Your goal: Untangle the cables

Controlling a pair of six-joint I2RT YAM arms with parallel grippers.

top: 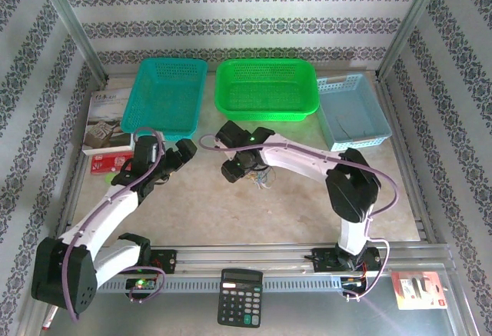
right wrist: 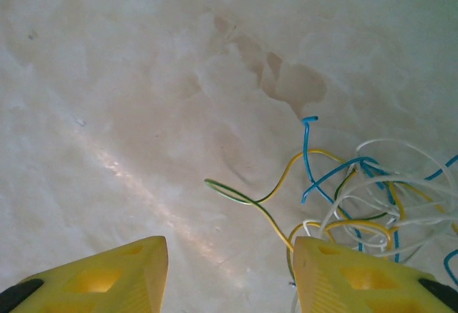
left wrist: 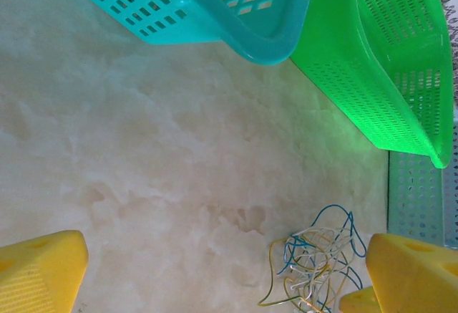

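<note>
The cables (top: 261,177) are a small tangle of thin blue, yellow and white wires lying on the pale table, just right of my right gripper (top: 240,171). In the right wrist view the cables (right wrist: 365,191) spread beside the right finger (right wrist: 358,277). A yellow-green loop reaches left, and one yellow strand runs behind that finger. My right gripper (right wrist: 229,277) is open, with the loop on the table between its fingers. My left gripper (top: 178,158) is wide open over bare table. In its view (left wrist: 229,277) the cables (left wrist: 315,259) lie just inside the right finger (left wrist: 415,273).
A teal basket (top: 165,94), a green basket (top: 265,86) and a light blue basket (top: 354,113) stand along the back. A booklet and a red box (top: 108,132) lie at the left. A calculator (top: 240,297) and a red packet (top: 415,288) sit by the near rail.
</note>
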